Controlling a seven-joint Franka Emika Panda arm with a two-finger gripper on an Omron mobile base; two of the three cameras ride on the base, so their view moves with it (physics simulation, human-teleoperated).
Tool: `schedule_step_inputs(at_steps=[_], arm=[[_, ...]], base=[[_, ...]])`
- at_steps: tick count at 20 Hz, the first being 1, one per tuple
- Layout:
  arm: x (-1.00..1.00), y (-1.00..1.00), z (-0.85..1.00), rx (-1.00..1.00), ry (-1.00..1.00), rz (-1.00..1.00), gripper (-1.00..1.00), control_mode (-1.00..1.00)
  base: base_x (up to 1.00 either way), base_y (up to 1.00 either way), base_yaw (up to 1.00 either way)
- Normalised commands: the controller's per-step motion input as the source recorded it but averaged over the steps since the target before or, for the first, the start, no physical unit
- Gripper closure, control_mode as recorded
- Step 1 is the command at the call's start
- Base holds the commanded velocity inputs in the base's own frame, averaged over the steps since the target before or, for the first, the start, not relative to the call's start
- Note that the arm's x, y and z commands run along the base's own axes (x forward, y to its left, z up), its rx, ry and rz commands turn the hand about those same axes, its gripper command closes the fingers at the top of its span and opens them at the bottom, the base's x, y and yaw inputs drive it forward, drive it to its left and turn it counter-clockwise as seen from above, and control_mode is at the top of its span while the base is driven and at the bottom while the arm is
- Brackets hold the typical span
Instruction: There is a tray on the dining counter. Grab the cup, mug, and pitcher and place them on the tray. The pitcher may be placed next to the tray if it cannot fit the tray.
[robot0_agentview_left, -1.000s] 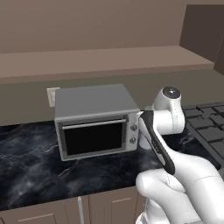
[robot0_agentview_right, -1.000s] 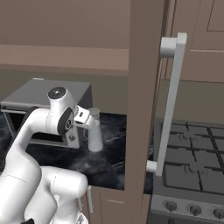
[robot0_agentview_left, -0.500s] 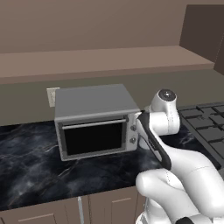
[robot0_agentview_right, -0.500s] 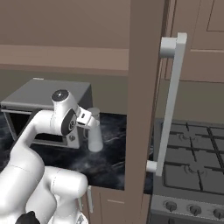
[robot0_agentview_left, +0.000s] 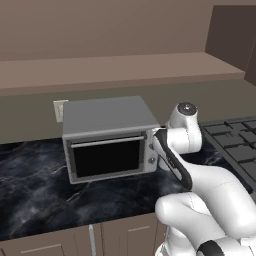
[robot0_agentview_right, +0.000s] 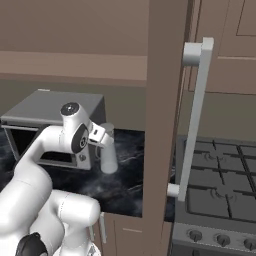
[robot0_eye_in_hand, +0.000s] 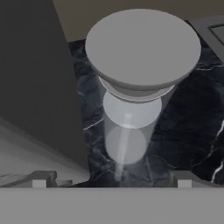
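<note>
The grey pitcher (robot0_agentview_right: 108, 156) stands upright on the black marble worktop, just right of the microwave. From above, its wide round rim (robot0_eye_in_hand: 142, 48) is ahead of and between my fingertips (robot0_eye_in_hand: 41, 178). My gripper (robot0_agentview_right: 105, 136) hangs open over the pitcher's top, not touching it, with nothing between the jaws. The cup, the mug, the tray and the dining counter are out of view.
A grey microwave (robot0_agentview_left: 107, 137) sits on the worktop (robot0_agentview_left: 40, 190) close to the pitcher's left. A tall brown cabinet panel (robot0_agentview_right: 162, 100) with a long pale handle (robot0_agentview_right: 195, 110) rises to the right. Beyond it lies a stove (robot0_agentview_right: 220, 175).
The arm has eased a little to the right and down toward the pitcher. The gripper has stayed open and the pitcher has not moved.
</note>
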Motion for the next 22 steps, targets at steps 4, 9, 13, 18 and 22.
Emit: schedule_step_inputs(at_steps=[4, 9, 13, 18, 22], arm=[[0.12, -0.05, -0.03, 0.0, 0.0, 0.0, -1.0, -1.0], [0.19, -0.08, 0.0, 0.0, 0.0, -0.01, -1.0, -1.0], [0.13, -0.24, -0.02, 0.0, 0.0, 0.0, -1.0, -1.0], [0.1, -0.03, -0.11, 0.0, 0.0, -0.01, -1.0, -1.0], [0.06, -0.08, -0.13, 0.0, 0.0, -0.03, -1.0, -1.0]], base=[[0.0, 0.0, 0.0], [0.0, 0.0, 0.0], [0.0, 0.0, 0.0], [0.0, 0.0, 0.0], [0.0, 0.0, 0.0]])
